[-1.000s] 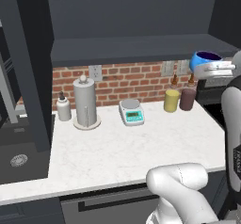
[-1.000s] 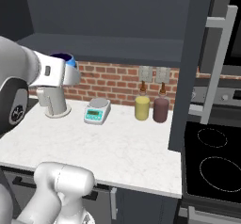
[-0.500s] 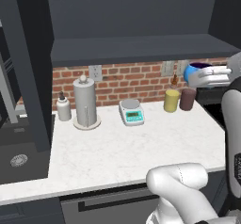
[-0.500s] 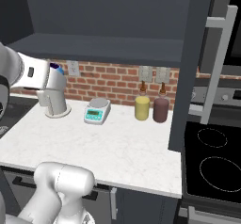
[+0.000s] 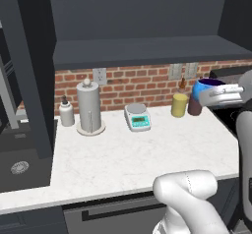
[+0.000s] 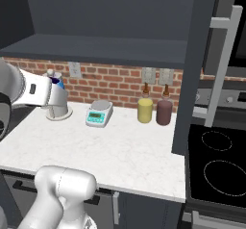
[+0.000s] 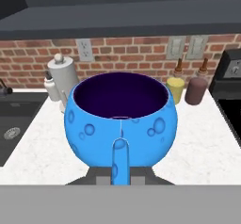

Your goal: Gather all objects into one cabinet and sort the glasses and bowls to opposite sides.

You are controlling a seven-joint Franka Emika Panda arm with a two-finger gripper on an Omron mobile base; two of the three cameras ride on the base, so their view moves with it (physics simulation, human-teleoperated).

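End effector (image 7: pixel 120 173) is seen clamped on the handle of one small blue bowl (image 7: pixel 120 119), held above the marble surface (image 5: pixel 128 154), right of the paper-towel holder (image 5: pixel 89 106). Its fingers are largely hidden by the bowl. Three bottles (image 6: pixel 146 108) and one scale (image 6: pixel 98 113) are counted beside the holder.

The blue bowl (image 7: pixel 120 124) looks glossy and smooth, dimpled with bubble-like spots, its inside dark and matt. Below it the counter (image 5: pixel 128 154) is polished white marble-like stone with faint veins. Behind the counter, the wall (image 5: pixel 142 83) is rough red brick.
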